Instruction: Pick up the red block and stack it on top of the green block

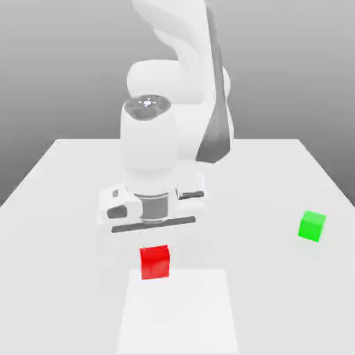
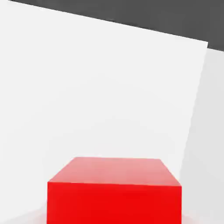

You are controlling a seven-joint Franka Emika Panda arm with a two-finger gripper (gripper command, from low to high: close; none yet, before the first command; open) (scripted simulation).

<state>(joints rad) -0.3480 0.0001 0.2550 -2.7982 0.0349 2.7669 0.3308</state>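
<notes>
The red block sits right under the claw, which points straight down with its jaws drawn in narrow on the cube; the fingers themselves melt into the pale render, so I cannot make out where the pads meet the cube's sides, nor whether the cube rests on the table or hangs just above it. In the hand view the red block is seen close up, its top face and one side face showing, its lower part cut off by the picture's edge. Above the claw stands the white hand body with its dark bar, then the thick wrist and the bulky arm that runs back and up out of the exterior view. The white table spreads wide on every side of the cube, with open surface between it and the near edge, where a lighter rectangular patch lies just in front of the cube. The green block sits well apart, toward the exterior view's right and close to that side edge of the table, standing flat with bare surface around it and nothing between it and the red block. The table's far edge shows behind the arm against a grey backdrop; the arm's base is hidden behind its own forward links.
</notes>
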